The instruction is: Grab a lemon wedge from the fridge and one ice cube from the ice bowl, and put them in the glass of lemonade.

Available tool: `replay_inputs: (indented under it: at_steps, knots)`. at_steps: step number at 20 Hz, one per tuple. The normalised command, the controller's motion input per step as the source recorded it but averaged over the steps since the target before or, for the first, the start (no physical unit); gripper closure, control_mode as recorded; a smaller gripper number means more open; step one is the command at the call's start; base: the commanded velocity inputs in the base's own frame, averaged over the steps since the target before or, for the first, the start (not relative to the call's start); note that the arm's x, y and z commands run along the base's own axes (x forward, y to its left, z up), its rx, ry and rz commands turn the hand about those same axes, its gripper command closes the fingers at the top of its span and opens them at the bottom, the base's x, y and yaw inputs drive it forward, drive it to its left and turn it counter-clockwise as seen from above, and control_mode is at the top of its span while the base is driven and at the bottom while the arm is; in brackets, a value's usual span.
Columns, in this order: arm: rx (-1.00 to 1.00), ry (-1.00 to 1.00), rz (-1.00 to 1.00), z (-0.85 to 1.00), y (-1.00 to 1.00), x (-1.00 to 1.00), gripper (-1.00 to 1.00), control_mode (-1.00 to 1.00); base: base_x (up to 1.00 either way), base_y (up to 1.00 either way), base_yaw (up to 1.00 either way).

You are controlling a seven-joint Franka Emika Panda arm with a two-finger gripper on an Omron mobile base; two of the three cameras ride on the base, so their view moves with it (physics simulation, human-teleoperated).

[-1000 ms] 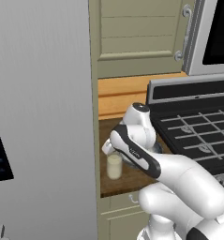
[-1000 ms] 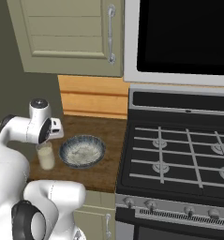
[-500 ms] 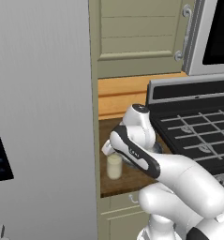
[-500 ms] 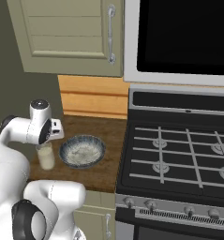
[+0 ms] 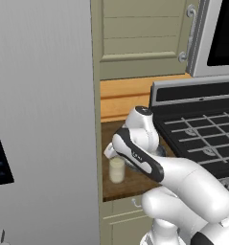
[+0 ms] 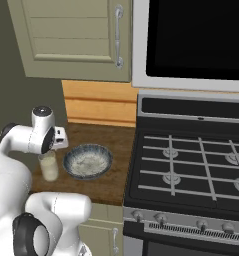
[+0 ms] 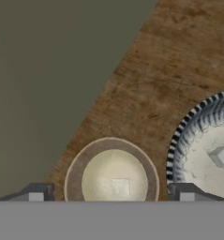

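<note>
End effector (image 7: pixel 111 197) wide open above glass of lemonade (image 7: pixel 111 174), holds nothing; small cube floats in glass. Ice bowl (image 7: pixel 203 140) just beside, on wooden table (image 7: pixel 169 70).

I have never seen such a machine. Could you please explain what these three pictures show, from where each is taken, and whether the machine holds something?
It is a white robot arm in a simulated kitchen. Two pictures come from cameras behind the arm, left and right; the third looks down from its hand. On the brown wooden counter stand a small clear glass of pale yellow lemonade and a shallow grey bowl holding a whitish ice cube. Another pale cube lies in the glass. The end effector hangs above the glass, open, holding nothing. A black gas stove stands beside the counter.
</note>
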Motion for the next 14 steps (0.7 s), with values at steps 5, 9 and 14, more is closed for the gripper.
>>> replay_inputs:
  at_steps: [5, 9, 14]
  knots:
    - [0.09, -0.01, 0.0, 0.12, -0.24, 0.0, -1.0, -1.0, 0.0, 0.0, 0.0]
    - [0.13, -0.02, 0.0, 0.15, -0.37, 0.0, -1.0, -1.0, 0.0, 0.0, 0.0]
    - [0.09, -0.01, 0.0, 0.0, -0.45, 0.0, -1.0, -1.0, 0.0, 0.0, 0.0]
